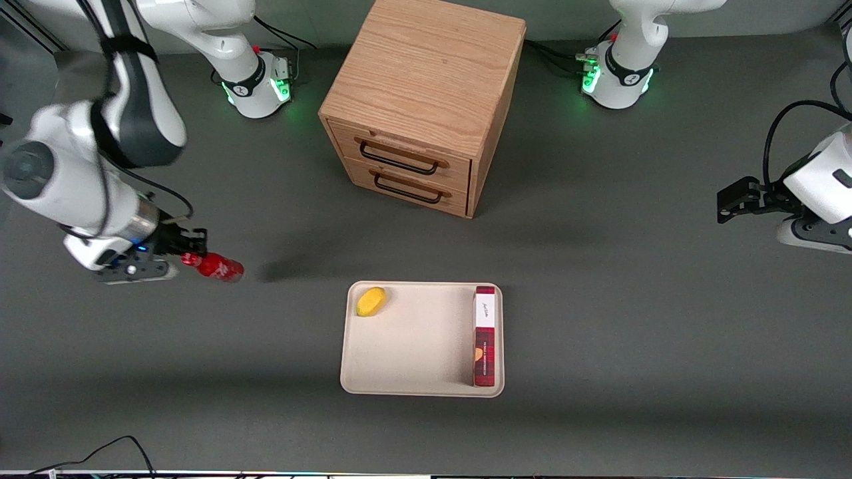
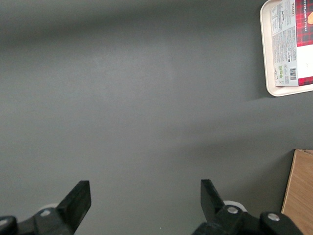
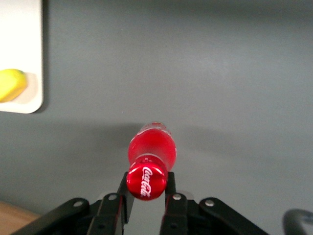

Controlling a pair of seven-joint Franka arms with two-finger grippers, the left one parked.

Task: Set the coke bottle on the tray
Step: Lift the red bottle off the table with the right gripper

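Note:
The coke bottle (image 1: 221,267) is small, glossy and red, with white lettering on its red cap (image 3: 146,182). My right gripper (image 1: 188,255) is shut on its cap end and holds it lying level, well above the grey table; its shadow falls on the table beneath. In the right wrist view the fingers (image 3: 122,188) press on both sides of the cap and the bottle body (image 3: 152,144) points away from the gripper (image 3: 145,190). The cream-beige tray (image 1: 413,359) lies near the table's middle, well apart from the bottle, which is toward the working arm's end.
On the tray lie a yellow lemon (image 1: 371,301) in a corner and a long red plaid box (image 1: 485,336) along one short rim. A wooden two-drawer cabinet (image 1: 426,100) stands farther from the front camera than the tray. The tray rim (image 3: 29,105) and lemon (image 3: 11,84) also show in the right wrist view.

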